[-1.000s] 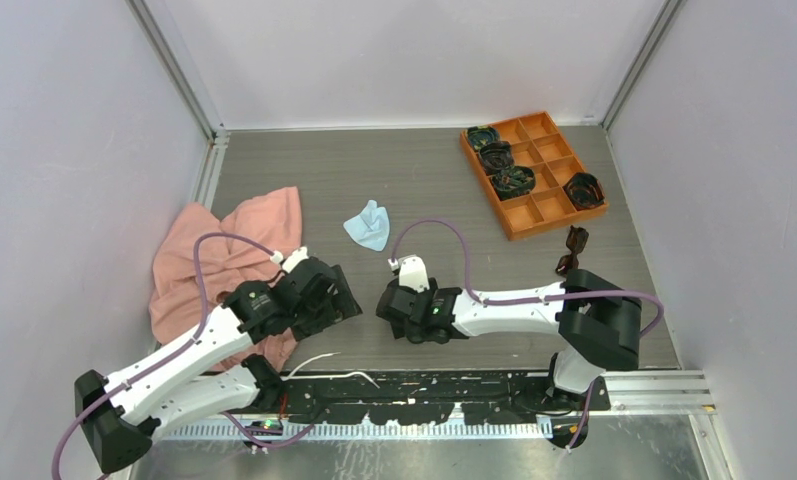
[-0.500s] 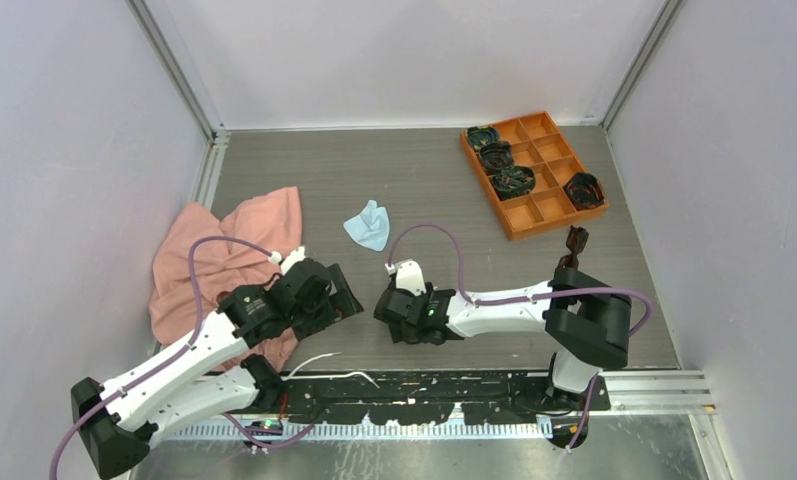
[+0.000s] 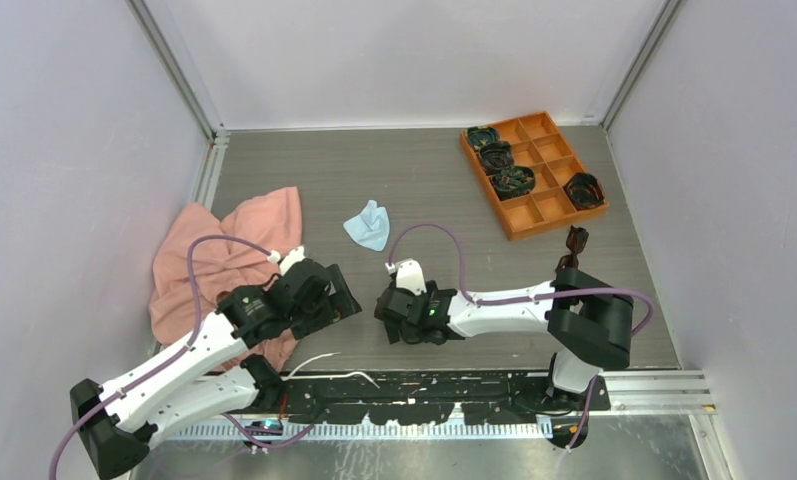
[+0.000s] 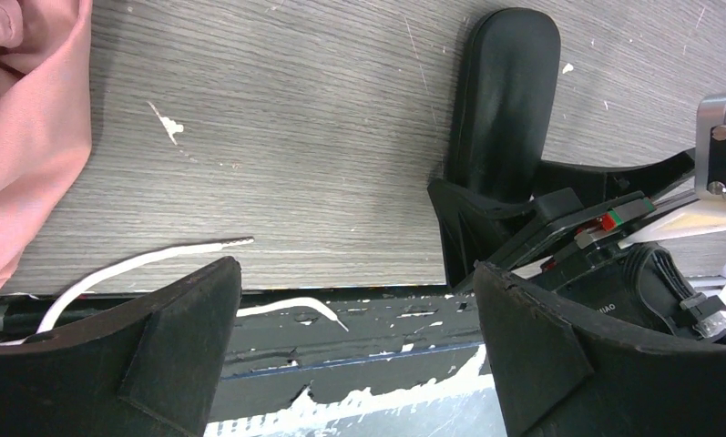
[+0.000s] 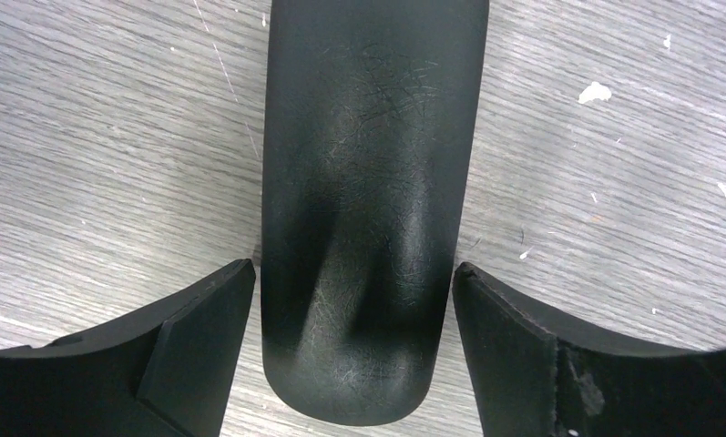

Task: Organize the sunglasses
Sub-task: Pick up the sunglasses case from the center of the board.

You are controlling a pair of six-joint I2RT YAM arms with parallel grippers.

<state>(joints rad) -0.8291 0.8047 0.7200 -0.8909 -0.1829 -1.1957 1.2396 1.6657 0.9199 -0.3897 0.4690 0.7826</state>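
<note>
A black oblong glasses case (image 5: 368, 182) lies flat on the grey table, also seen in the left wrist view (image 4: 506, 100). My right gripper (image 5: 352, 269) straddles its rounded end, open, with a thin gap between each fingertip and the case. In the top view that right gripper (image 3: 386, 310) is low at the table's middle. My left gripper (image 3: 342, 300) faces it from the left, open and empty (image 4: 356, 273). The sunglasses (image 3: 575, 240), small with dark reddish lenses, lie at the right, partly hidden behind my right arm's elbow.
An orange divided tray (image 3: 530, 226) at the back right holds several dark coiled bundles. A pink cloth (image 3: 224, 255) lies at the left and a small light blue cloth (image 3: 367, 225) in the middle. A white strip (image 4: 149, 262) lies by the near table edge.
My right gripper's jaws have widened away from the case's sides. The right arm has shifted slightly left, its elbow hiding more of the sunglasses. The left arm has barely moved.
</note>
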